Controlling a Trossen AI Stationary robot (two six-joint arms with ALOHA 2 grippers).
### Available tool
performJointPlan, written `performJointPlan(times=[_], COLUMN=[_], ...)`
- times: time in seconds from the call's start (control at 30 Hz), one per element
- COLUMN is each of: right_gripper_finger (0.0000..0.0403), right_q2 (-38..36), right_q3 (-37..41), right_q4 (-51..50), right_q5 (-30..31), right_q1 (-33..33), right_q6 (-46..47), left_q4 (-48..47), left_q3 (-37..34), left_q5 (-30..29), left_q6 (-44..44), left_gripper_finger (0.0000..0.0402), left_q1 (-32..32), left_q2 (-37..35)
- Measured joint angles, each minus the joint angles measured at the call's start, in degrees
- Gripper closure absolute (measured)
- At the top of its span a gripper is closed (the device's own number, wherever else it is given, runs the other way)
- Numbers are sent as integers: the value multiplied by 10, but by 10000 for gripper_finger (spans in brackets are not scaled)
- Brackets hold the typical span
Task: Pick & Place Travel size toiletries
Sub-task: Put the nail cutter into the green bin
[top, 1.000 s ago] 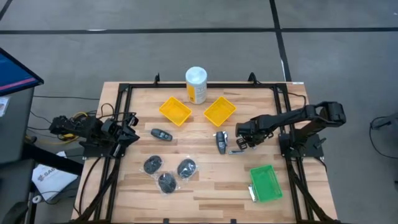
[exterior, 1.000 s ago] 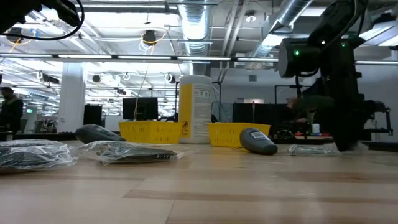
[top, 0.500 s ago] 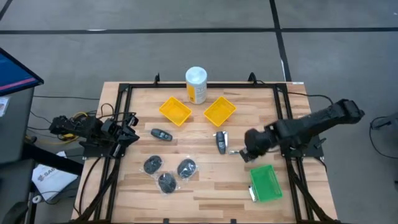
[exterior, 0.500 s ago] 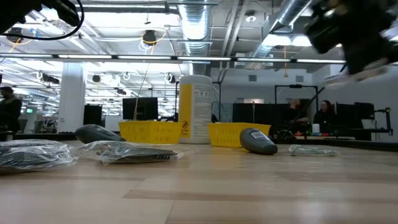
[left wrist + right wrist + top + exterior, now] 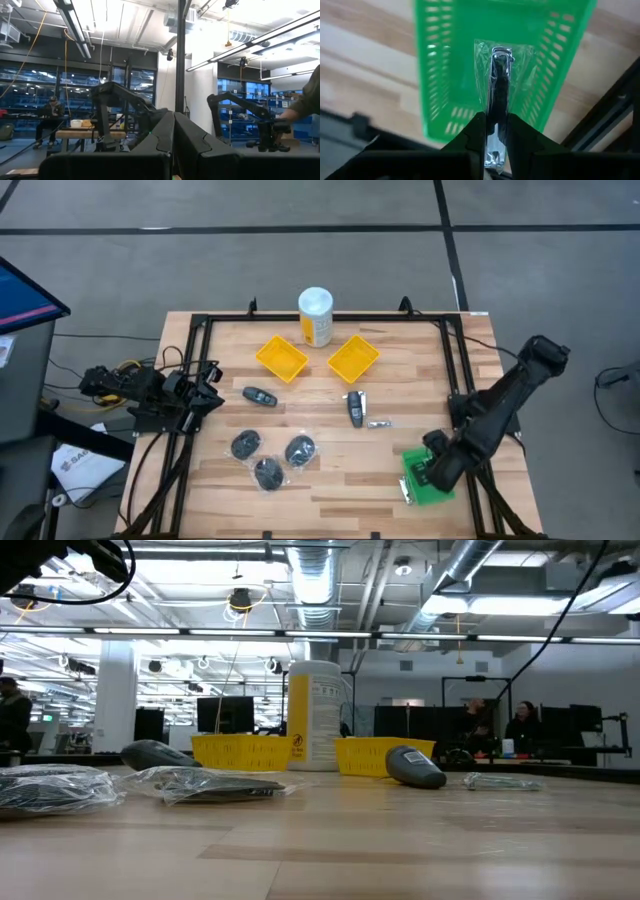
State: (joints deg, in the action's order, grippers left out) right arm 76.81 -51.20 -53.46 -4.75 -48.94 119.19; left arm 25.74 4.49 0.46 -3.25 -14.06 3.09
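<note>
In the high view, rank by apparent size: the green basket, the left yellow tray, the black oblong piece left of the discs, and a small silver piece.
Largest to smallest:
1. green basket, partly covered by the right arm
2. left yellow tray
3. black oblong piece
4. silver piece

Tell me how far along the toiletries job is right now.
Nothing shows inside the green basket yet. In hand: the right gripper is over it, shut on a wrapped silver piece. Left on the table: three wrapped dark discs, two black oblong pieces and three small silver pieces. The left gripper waits at the table's left edge.
</note>
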Motion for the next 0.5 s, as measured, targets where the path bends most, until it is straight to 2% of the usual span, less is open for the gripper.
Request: performJointPlan(times=[0.33, 0.5], right_gripper_finger=[354, 318], right_q2=[94, 107], right_q3=[0, 0], right_q4=[30, 28], right_q5=[1, -1], right_q1=[-7, -5], right_q6=[11, 13], left_q4=[0, 1], left_q3=[0, 0], left_q5=[0, 0], left_q6=[0, 0], left_gripper_finger=[399, 399], left_q1=[0, 0], left_q2=[0, 0])
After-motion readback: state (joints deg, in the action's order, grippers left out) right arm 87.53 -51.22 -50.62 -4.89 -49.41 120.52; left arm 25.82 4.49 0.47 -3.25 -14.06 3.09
